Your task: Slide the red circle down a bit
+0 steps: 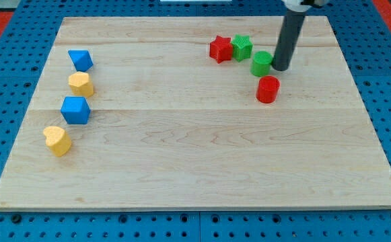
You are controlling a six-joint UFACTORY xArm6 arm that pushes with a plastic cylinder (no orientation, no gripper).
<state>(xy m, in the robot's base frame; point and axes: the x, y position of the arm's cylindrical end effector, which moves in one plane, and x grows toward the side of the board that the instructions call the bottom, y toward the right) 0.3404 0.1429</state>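
Note:
The red circle (267, 89) is a short red cylinder on the wooden board, right of centre in the upper half. My tip (280, 68) is the lower end of a dark rod that comes down from the view's top. It stands just above and slightly right of the red circle, a small gap apart. It is right beside the green circle (261, 63), at that block's right side, touching or nearly touching it.
A red star (220, 49) and a green star (241, 47) sit side by side left of the green circle. Along the view's left stand a blue block (80, 60), a yellow block (81, 85), a blue cube (75, 109) and a yellow heart (57, 140). The board (195, 161) lies on a blue pegboard.

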